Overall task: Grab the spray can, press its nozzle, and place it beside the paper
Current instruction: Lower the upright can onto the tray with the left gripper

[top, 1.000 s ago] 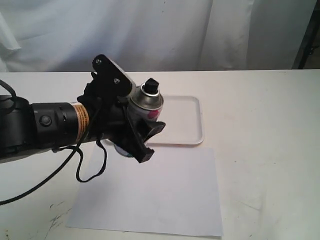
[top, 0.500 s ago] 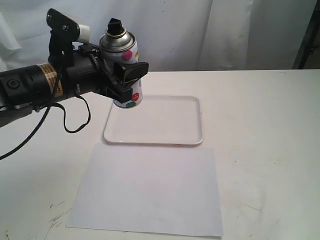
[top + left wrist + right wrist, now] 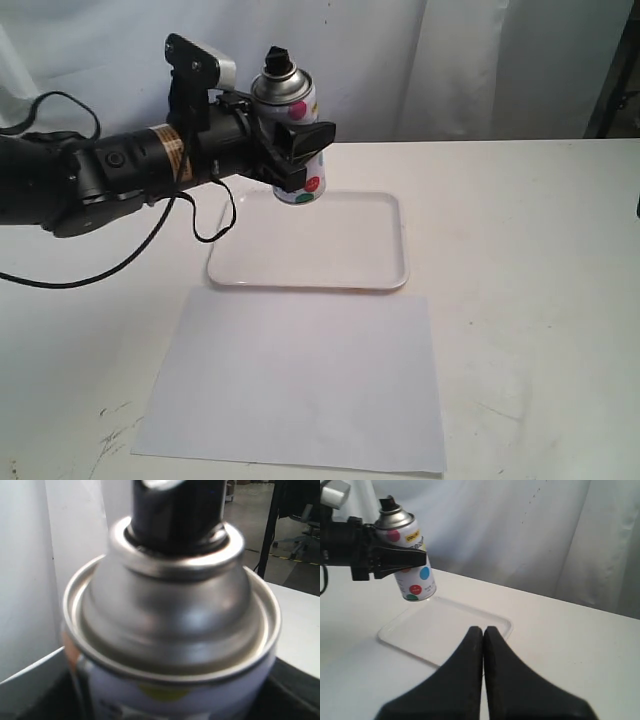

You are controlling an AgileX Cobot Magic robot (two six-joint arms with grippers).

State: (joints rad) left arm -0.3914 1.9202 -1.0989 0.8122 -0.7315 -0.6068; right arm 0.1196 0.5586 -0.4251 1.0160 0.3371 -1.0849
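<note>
Table (image 3: 520, 300): white; tray (image 3: 395, 270) at 12 o'clock from the paper (image 3: 300, 380)
Spray can (image 3: 297, 108): upright, airborne over tray's 11 o'clock edge, nozzle (image 3: 277, 58) uppermost
Left gripper (image 3: 296, 143): clamped on can
Right gripper (image 3: 483, 635): fingers pressed together, empty

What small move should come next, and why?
Probably lower the can with the left gripper to set it down beside the paper. The left gripper holds the can upright in the air above the tray, and nothing touches the nozzle now.

A white curtain (image 3: 450, 60) hangs behind the white table (image 3: 530, 250).
</note>
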